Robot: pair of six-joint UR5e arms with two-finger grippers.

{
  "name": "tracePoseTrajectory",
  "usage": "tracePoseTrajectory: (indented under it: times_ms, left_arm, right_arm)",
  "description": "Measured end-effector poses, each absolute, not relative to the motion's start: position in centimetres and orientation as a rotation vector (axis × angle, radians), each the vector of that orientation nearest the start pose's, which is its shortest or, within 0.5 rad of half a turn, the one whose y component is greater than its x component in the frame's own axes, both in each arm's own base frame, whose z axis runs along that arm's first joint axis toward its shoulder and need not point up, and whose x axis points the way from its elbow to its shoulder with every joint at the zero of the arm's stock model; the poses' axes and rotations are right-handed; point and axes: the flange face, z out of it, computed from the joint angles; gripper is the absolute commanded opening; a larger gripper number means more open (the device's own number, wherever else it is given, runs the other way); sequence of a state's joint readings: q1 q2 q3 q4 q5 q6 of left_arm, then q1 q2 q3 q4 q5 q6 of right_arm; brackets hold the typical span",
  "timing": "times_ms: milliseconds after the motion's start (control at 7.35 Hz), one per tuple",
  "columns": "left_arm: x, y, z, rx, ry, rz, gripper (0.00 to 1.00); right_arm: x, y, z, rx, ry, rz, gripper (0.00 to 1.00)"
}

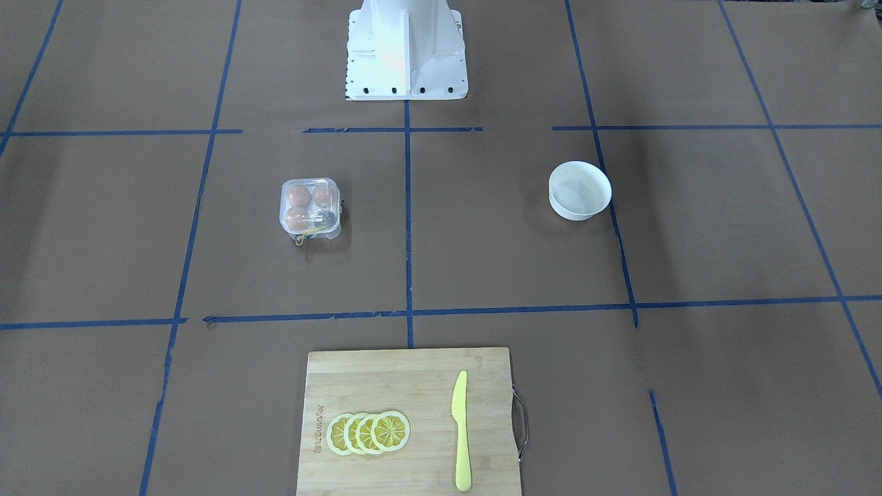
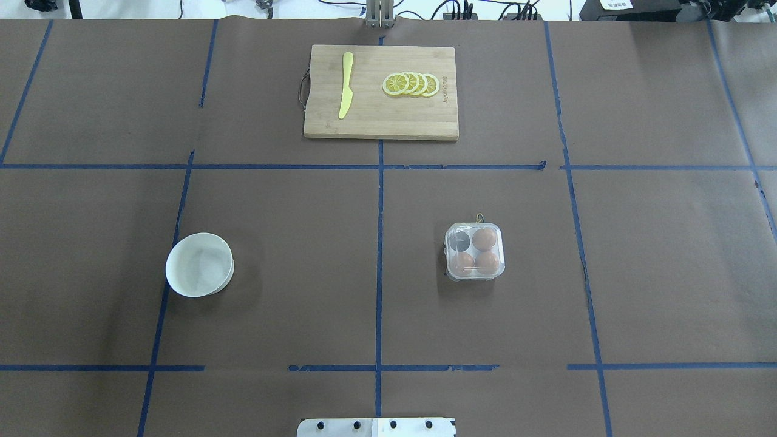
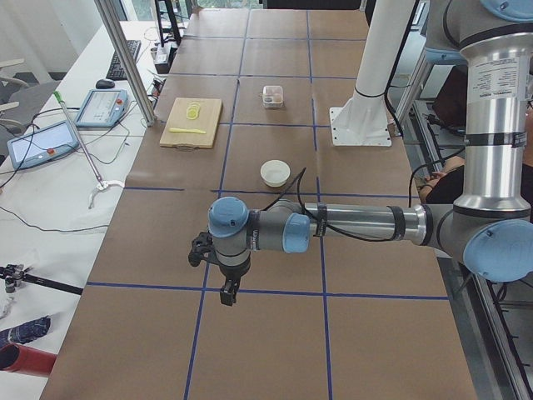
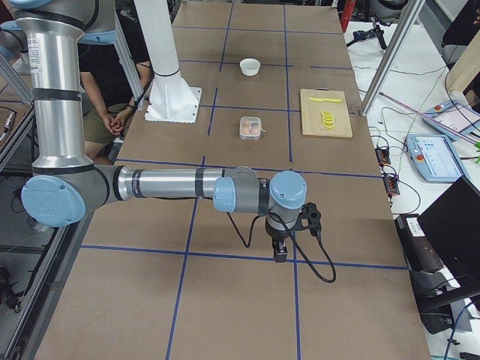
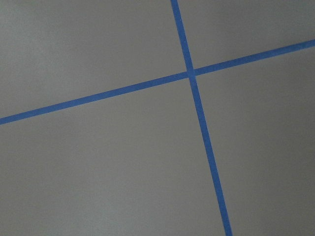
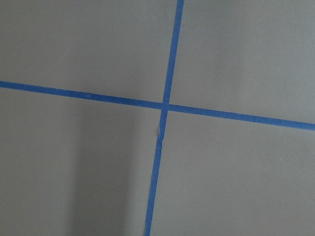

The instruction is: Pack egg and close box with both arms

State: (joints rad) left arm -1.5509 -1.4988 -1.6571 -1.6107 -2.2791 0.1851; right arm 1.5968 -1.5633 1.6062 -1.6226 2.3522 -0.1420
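Observation:
The clear box (image 2: 474,250) sits on the brown table, right of centre in the overhead view and left of centre in the front view (image 1: 310,207). Three brown eggs lie in its cells, one of them the egg (image 2: 484,238). The fourth cell (image 2: 461,241) looks dark. The lid seems to lie down over the cells, and a yellow string (image 1: 303,238) hangs at one side. My left gripper (image 3: 226,293) and right gripper (image 4: 280,253) hang over bare table at opposite ends, far from the box. I cannot tell whether either is open or shut.
A white bowl (image 2: 200,264) stands left of centre and looks empty. A wooden cutting board (image 2: 381,115) at the far edge carries lemon slices (image 2: 411,84) and a yellow knife (image 2: 346,92). The white base block (image 1: 406,52) stands at the robot side. Both wrist views show only tape lines.

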Motion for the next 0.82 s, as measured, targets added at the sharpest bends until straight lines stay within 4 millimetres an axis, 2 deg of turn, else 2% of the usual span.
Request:
tracePoseTrajectory:
  times_ms: [272, 816]
  left_arm:
    - [-5.84, -46.41, 65.64, 0.127, 0.713, 0.222, 1.00]
    - [-5.82, -46.09, 65.41, 0.137, 0.718, 0.179, 1.00]
  right_arm:
    - [7.63, -48.34, 65.71, 0.024, -0.783, -0.079, 1.00]
    - [7.61, -48.27, 65.93, 0.024, -0.788, -0.052, 1.00]
